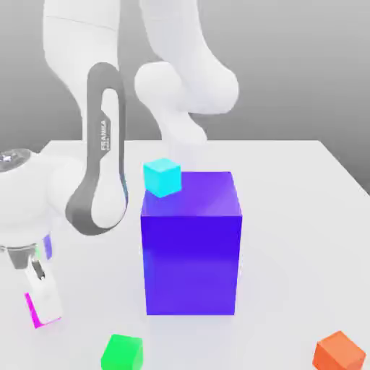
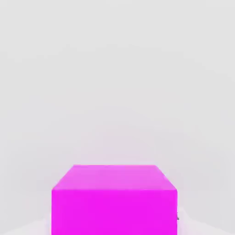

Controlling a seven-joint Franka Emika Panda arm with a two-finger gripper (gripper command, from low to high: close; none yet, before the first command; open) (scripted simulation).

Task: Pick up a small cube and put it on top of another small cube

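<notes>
In the exterior view my gripper (image 1: 42, 306) is low over the table at the exterior view's left, shut on a small magenta cube (image 1: 32, 311). A white finger (image 1: 45, 295) covers most of that cube, which rests on the table. The hand view shows the magenta cube (image 2: 114, 202) close up, with its top face and one side visible. A small cyan cube (image 1: 162, 177) sits on top of the tall blue block, at the left. A small green cube (image 1: 121, 353) lies near the front edge, and a small orange cube (image 1: 338, 353) lies at the front right.
A tall blue block (image 1: 191, 246) stands mid-table, to the right of my gripper. My arm's grey-and-white link (image 1: 101, 166) hangs between the gripper and the block. The white table (image 1: 289, 217) stretches off to the right.
</notes>
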